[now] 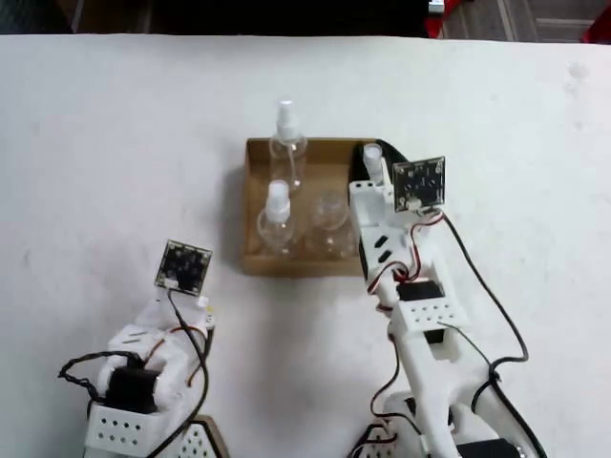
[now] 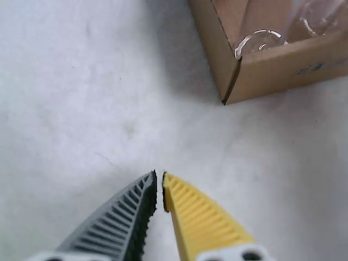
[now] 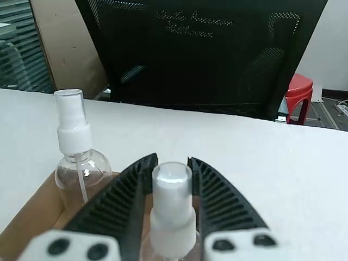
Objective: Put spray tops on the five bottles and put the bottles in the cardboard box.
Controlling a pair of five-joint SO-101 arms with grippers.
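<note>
The right gripper point(image 3: 171, 163), made of two black ribbed plastic fingers tapering to points, is closed narrowly around a spray top point(image 3: 172, 212). The spray top is a white cylinder under a translucent rounded cap, held upright with its long axis vertical and the cap uppermost. A bottle hangs beneath it. In the high view this gripper point(image 1: 372, 157) is seen over the far right corner of the cardboard box point(image 1: 250, 210), a shallow open tray of plain brown card.

Just beside the held spray top, a back bottle point(image 3: 81, 174) of clear, rounded plastic stands upright in the box's far left corner, fitted with a white top. A front bottle point(image 1: 277, 224), also topped and upright, is placed near the front left corner. A third bottle point(image 1: 329, 221) of clear plastic stands beside it; its top cannot be made out.

The left gripper point(image 2: 159, 176), one finger grey and one yellow, both ribbed, is drawn together to a thin slit with nothing held. It is poised above the white, faintly textured table point(image 2: 81, 81), apart from the box corner point(image 2: 283, 73).
</note>
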